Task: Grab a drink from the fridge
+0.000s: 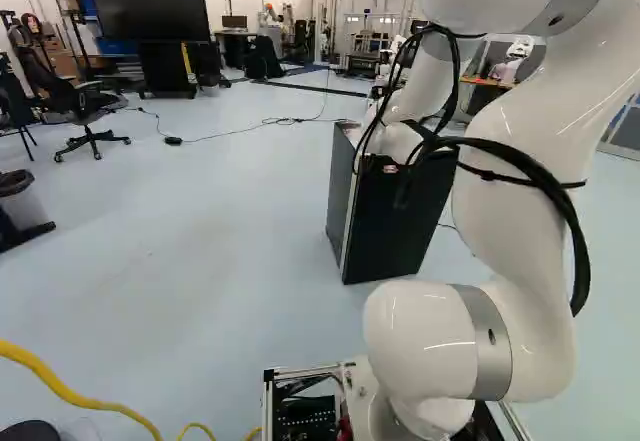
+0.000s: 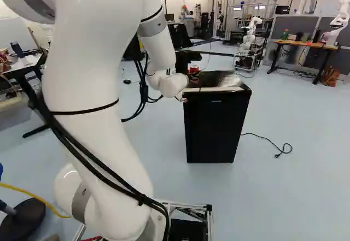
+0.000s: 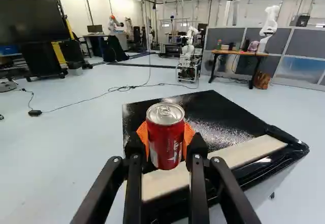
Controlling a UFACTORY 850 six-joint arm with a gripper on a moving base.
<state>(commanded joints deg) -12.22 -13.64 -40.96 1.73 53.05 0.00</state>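
- Drink can point(image 3: 165, 145) in our grasp, our white arm point(image 2: 95, 82) fills the left of the right base view, bending out ahead toward the fridge.
- Next to the right, our gripper point(image 3: 166, 131) has its two fingers parted by just the can's width, orange pads point(image 3: 142, 131) closed on its two sides.
- Between them, the red can sits upright, lid up, over the near part of the fridge's top; whether its base touches that top, we cannot tell. We judge it fairly light, heavier if full, and stiff while sealed, but its thin wall could dent under a hard squeeze. Smooth metal may slip, more so if cold and damp. Our best hold is around the middle of the body, below the rim, from both sides, kept level.
- Right of the can in that same view, the black fridge point(image 2: 213, 129) stands on the pale floor, a cream strip point(image 3: 256, 150) along its top edge. With the can secured, our next move looks to be a straight, gentle lift.
- Farther right, a dark cord point(image 2: 268, 139) trails across the floor, and beyond it a wooden table point(image 2: 307, 44) stands by grey partitions.
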